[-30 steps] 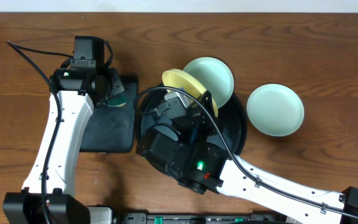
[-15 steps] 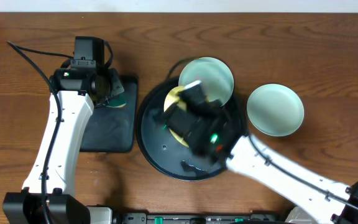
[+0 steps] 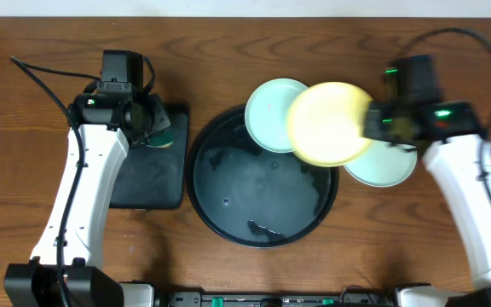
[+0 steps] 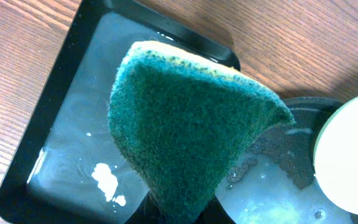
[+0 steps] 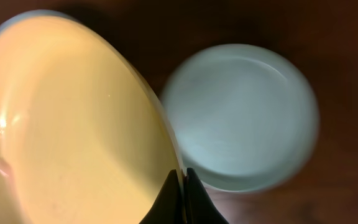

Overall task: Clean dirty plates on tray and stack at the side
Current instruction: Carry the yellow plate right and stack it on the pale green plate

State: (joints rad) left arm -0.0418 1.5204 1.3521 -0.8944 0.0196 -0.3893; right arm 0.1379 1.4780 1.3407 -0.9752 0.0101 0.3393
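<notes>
Wooden table (image 3: 450,51) lies below you: your right gripper (image 3: 373,122) has swung off the tray (image 3: 228,179), pinching the yellow plate (image 3: 329,124) by its rim, raised partly over the side mint plate (image 3: 390,166). Your left gripper (image 3: 153,124) pinches the sponge (image 4: 185,124).

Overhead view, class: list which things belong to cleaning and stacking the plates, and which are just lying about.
Job:
- yellow plate, in the right gripper
- far mint plate, at the round tray's rim
- right mint plate, on the table
- round tray
- sponge, in the left gripper
- small tray

Lying about:
- cable
- table
</notes>
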